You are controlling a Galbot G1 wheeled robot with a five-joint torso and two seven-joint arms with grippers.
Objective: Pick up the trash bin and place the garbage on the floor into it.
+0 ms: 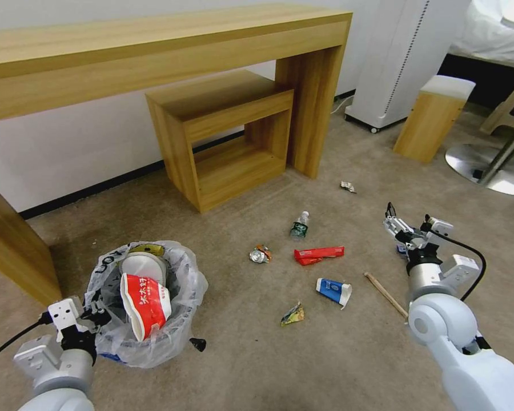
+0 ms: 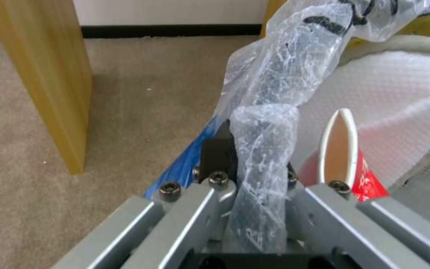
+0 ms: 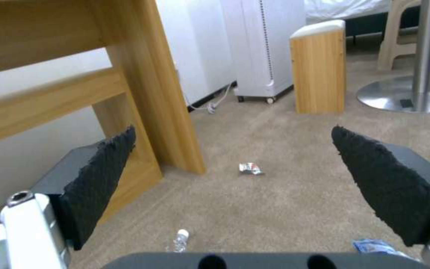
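Note:
The trash bin [image 1: 180,297], lined with a crinkled white bag, stands on the beige floor [image 1: 245,359] at the lower left. It holds a red carton cup [image 1: 148,305] and a white slipper [image 1: 143,265]. My left gripper [image 1: 92,317] is shut on the bin's bagged rim [image 2: 262,149]. Garbage lies to its right: a small bottle [image 1: 299,225], a crushed can [image 1: 260,254], a red carton [image 1: 318,254], a white-blue packet [image 1: 334,290], a wooden stick [image 1: 385,294] and a wrapper [image 1: 293,314]. My right gripper [image 1: 408,221] hovers open right of them, its pads [image 3: 100,179] wide apart.
A long wooden desk [image 1: 154,45] and a low wooden shelf unit [image 1: 228,137] stand against the wall. A silver wrapper [image 1: 348,186] lies near the desk leg. A white appliance [image 1: 400,57], a cushioned wooden stool [image 1: 434,117] and a metal table base [image 1: 491,168] stand at the far right.

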